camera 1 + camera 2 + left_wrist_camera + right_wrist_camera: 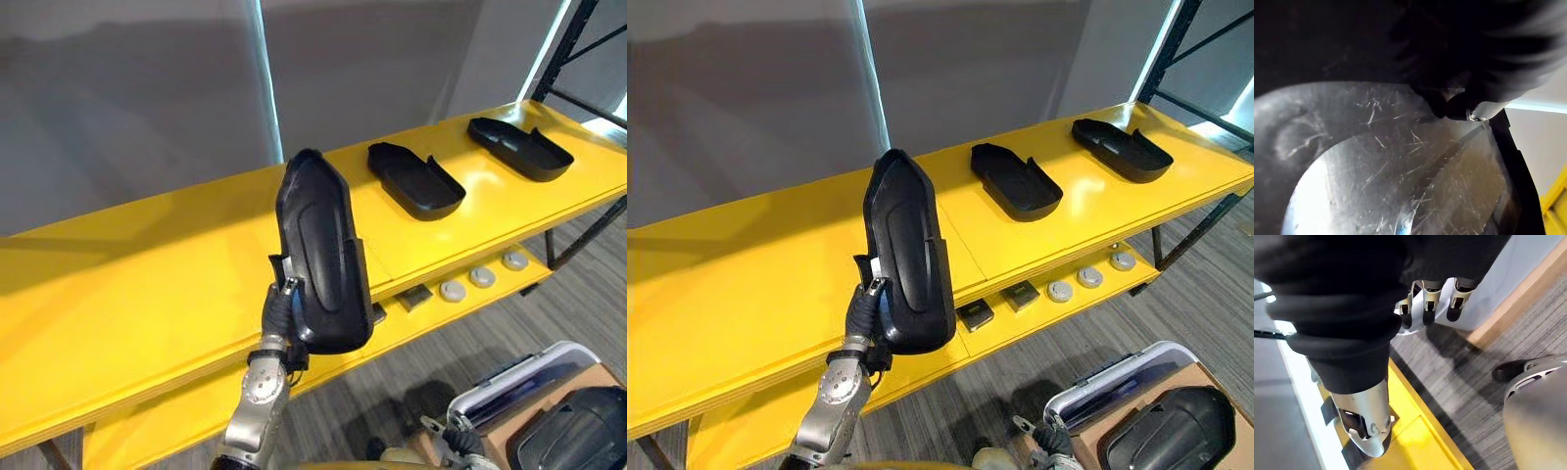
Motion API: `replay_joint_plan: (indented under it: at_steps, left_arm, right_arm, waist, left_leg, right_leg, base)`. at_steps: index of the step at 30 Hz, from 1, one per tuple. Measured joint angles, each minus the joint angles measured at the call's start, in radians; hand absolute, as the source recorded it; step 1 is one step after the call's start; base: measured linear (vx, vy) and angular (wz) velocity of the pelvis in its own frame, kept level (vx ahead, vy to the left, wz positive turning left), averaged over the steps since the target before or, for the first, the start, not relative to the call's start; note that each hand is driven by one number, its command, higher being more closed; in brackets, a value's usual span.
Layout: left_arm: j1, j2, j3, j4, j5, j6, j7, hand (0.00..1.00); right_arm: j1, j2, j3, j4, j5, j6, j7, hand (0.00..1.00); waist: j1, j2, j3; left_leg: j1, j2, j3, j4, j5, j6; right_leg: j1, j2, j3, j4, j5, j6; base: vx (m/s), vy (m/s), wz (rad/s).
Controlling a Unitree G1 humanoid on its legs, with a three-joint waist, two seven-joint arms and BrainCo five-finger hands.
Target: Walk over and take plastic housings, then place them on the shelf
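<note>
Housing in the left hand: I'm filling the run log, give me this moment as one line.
left hand shut on housing, upright at shelf | two housings lying on shelf | right hand open, empty

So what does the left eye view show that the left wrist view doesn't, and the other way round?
Left eye view: the middle housing and far housing lying on the shelf, round parts on the lower shelf. Left wrist view: fine scratches on the held housing, seen close up. Both: the held housing, the left hand curled round it, some yellow shelf.
</note>
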Motion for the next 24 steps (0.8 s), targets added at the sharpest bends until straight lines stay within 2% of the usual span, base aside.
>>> replay_joint_plan:
  at_steps: [5,7,13,18,20,24]
  left_arm:
    - [-0.132,0.031,0.094,0.101,0.067,0.047,0.103,1.00]
    - [-0.198,0.045,0.144,0.162,0.089,0.068,0.140,1.00]
    - [-0.325,0.063,0.208,0.264,0.177,0.132,0.176,1.00]
    - [-0.394,0.062,0.273,0.349,0.180,0.150,0.211,1.00]
    - [-0.408,0.070,0.306,0.351,0.180,0.152,0.238,1.00]
    - [-0.453,0.107,0.357,0.393,0.177,0.160,0.262,1.00]
  right_arm:
    - [-0.003,-0.001,0.031,0.001,-0.001,-0.001,0.002,0.00]
    - [-0.003,-0.001,0.038,0.000,-0.002,-0.001,0.005,0.00]
    - [0.000,-0.002,0.072,-0.010,-0.023,-0.003,0.019,0.00]
    - [0.004,-0.003,0.076,-0.016,-0.038,-0.003,0.019,0.00]
    - [0.001,-0.004,0.084,-0.016,-0.039,-0.003,0.019,0.00]
    - [-0.005,-0.003,0.096,-0.019,-0.039,-0.024,0.019,0.00]
  waist:
    - [-0.008,-0.010,0.002]
    - [-0.025,-0.022,0.009]
    - [-0.054,-0.048,0.021]
    - [-0.061,-0.051,0.021]
    - [-0.074,-0.051,0.021]
    - [-0.080,-0.051,0.021]
  left_leg:
    - [-0.029,-0.007,-0.003,-0.023,0.025,0.010]
    - [-0.029,-0.013,-0.004,-0.052,0.051,0.008]
    - [-0.037,-0.013,0.005,-0.104,0.079,-0.013]
    - [-0.044,-0.010,0.023,-0.117,0.085,-0.022]
    - [-0.045,-0.008,0.030,-0.117,0.087,-0.020]
    - [-0.040,-0.007,0.041,-0.117,0.091,-0.012]
  right_leg:
    - [-0.016,0.002,-0.001,-0.049,0.050,-0.009]
    - [-0.017,0.003,-0.003,-0.072,0.065,-0.012]
    - [-0.051,0.011,0.003,-0.075,0.071,-0.008]
    - [-0.073,0.020,0.020,-0.075,0.080,-0.016]
    - [-0.076,0.024,0.027,-0.072,0.085,-0.022]
    - [-0.079,0.029,0.038,-0.072,0.090,-0.026]
  base:
    - [-0.13,-0.029,0.02]
    - [-0.16,-0.055,0.02]
    - [-0.12,-0.048,-0.06]
    - [-0.01,-0.011,-0.13]
    - [0.04,0.020,-0.12]
    - [0.04,0.033,-0.08]
